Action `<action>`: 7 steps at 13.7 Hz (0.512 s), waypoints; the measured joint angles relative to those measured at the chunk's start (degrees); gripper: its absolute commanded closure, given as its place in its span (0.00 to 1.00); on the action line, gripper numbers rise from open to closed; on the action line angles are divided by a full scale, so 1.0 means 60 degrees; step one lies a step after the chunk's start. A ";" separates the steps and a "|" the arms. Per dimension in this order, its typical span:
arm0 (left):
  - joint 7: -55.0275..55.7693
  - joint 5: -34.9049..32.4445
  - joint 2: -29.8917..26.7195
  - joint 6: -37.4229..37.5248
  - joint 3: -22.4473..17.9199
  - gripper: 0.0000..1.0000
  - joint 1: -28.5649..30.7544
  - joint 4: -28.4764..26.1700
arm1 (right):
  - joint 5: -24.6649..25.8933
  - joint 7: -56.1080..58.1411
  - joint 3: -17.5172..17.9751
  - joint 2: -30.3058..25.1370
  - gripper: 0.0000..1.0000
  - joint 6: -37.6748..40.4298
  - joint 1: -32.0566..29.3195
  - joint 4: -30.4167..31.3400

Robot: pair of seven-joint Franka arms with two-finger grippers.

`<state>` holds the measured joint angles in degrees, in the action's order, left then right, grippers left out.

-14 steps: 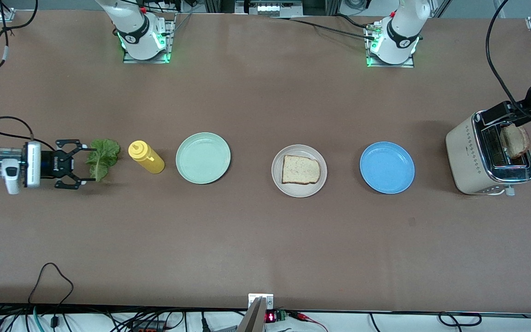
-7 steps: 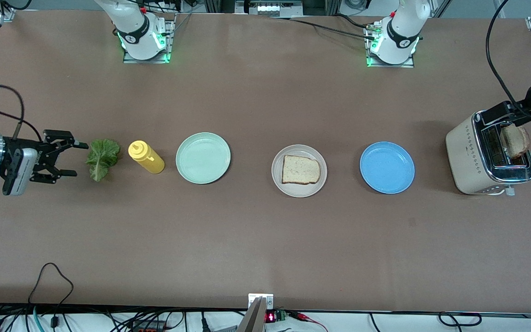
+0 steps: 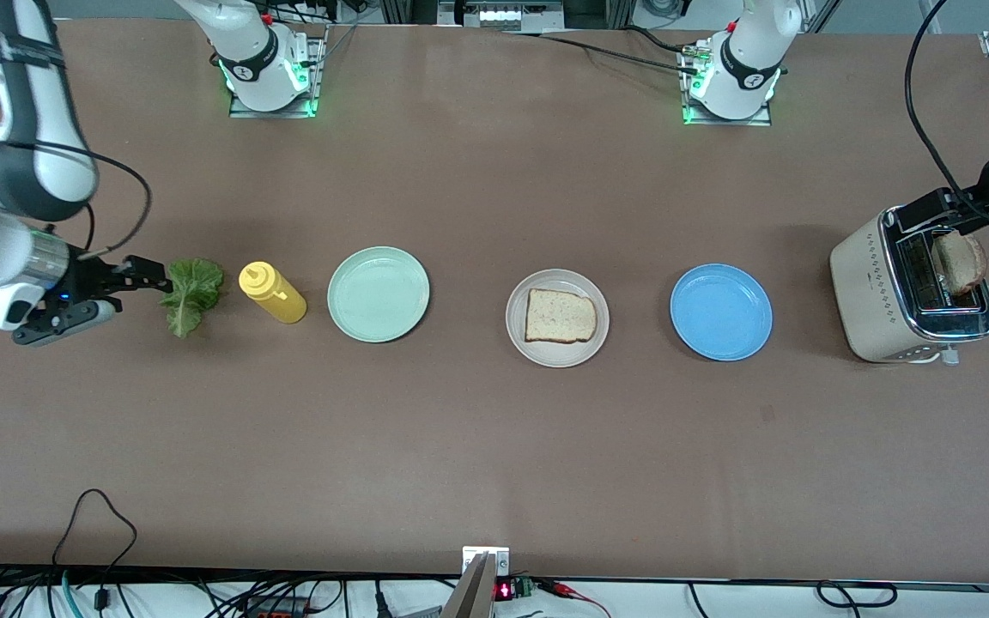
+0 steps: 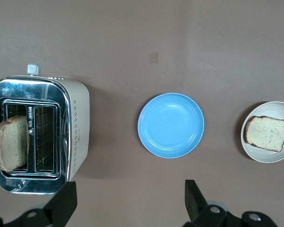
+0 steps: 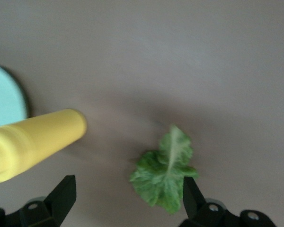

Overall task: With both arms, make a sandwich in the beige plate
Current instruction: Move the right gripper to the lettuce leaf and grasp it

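- The beige plate (image 3: 557,318) is placed on the table (image 3: 494,446) between the mint-green plate (image 3: 378,294) and the blue plate (image 3: 721,312).
- One slice of bread (image 3: 560,316) is laid flat on the beige plate; the sandwich is not assembled.
- The lettuce leaf (image 3: 192,294) is found flat on the table toward the right arm's end, just beside the yellow squeeze bottle (image 3: 271,293).
- The right gripper (image 3: 130,287) is positioned well above the table at the edge of the lettuce leaf. In the right wrist view, its fingers (image 5: 61,196) are seen spread apart with nothing held between them.
- The toaster (image 3: 911,287) is located at the left arm's end of the table, with a second slice of bread (image 3: 958,263) standing in its slot.
- The left gripper (image 4: 128,203) is held over the toaster, fingers (image 4: 195,201) spread wide and empty.
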<state>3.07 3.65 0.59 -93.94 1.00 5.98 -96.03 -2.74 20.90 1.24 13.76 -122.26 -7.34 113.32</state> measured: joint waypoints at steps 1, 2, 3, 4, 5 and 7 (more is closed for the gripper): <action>0.0000 0.0000 0.0000 0.0002 0.0000 0.00 0.0001 0.0000 | 0.0514 -0.0900 0.0001 0.0009 0.00 -0.0543 0.0002 0.0521; 0.0000 0.0000 0.0000 0.0008 0.0000 0.00 0.0002 -0.0001 | 0.0846 -0.1760 0.0003 0.0023 0.00 -0.0930 0.0008 0.0957; 0.0000 0.0000 0.0000 0.0021 0.0000 0.00 0.0002 -0.0002 | 0.1004 -0.2422 0.0008 0.0039 0.00 -0.1142 0.0018 0.1269; 0.0000 0.0000 0.0000 0.0034 0.0000 0.00 0.0003 -0.0002 | 0.1064 -0.2805 0.0013 0.0061 0.00 -0.1253 0.0026 0.1444; 0.0000 0.0000 0.0000 0.0041 0.0000 0.00 0.0003 -0.0002 | 0.1069 -0.3001 0.0014 0.0110 0.00 -0.1381 0.0029 0.1529; 0.0000 0.0000 0.0000 0.0047 0.0000 0.00 0.0003 -0.0002 | 0.1069 -0.3119 0.0009 0.0346 0.00 -0.1873 0.0024 0.1604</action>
<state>3.07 3.65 0.59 -93.66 0.99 5.99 -96.05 3.67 2.18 1.30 15.84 -133.50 -7.20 122.95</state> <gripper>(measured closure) 0.000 0.000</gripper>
